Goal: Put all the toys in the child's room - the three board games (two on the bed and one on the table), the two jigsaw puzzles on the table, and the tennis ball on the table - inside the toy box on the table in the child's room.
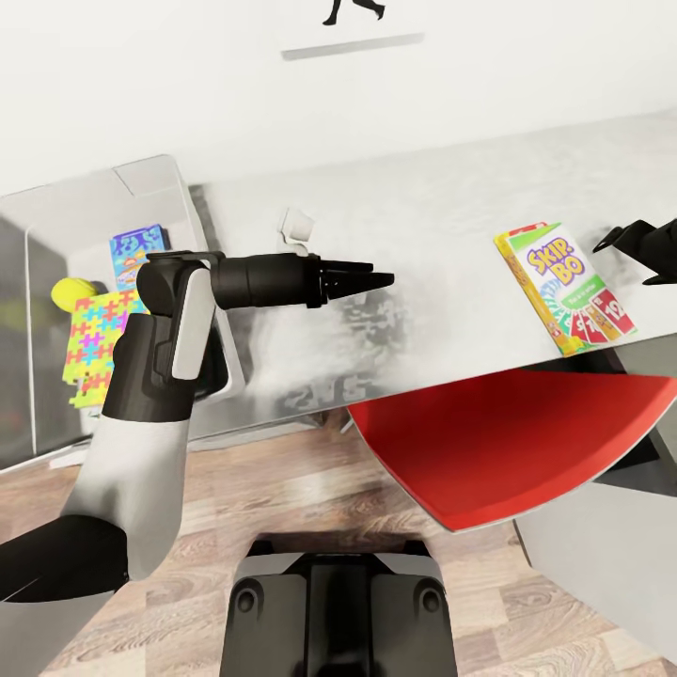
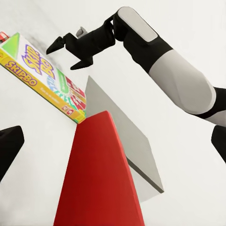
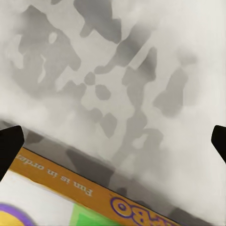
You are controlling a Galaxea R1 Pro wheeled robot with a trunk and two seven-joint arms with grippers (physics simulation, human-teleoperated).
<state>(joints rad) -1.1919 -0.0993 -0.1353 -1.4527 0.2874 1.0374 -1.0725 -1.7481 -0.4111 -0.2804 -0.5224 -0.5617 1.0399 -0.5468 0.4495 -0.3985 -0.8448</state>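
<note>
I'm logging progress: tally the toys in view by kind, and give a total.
Board games: 2, the Skip-Bo box on the table and a blue box in the bin.
Puzzles: 1 visible in the bin.
Balls: 1 in the bin.
Total: 4

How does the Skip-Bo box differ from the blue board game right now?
The Skip-Bo box lies out on the light grey table; the blue board game is already inside the toy box. The Skip-Bo lid is green, red and yellow, the other mostly blue. The right gripper hovers beside the Skip-Bo box. Both are flat printed boxes.
</note>
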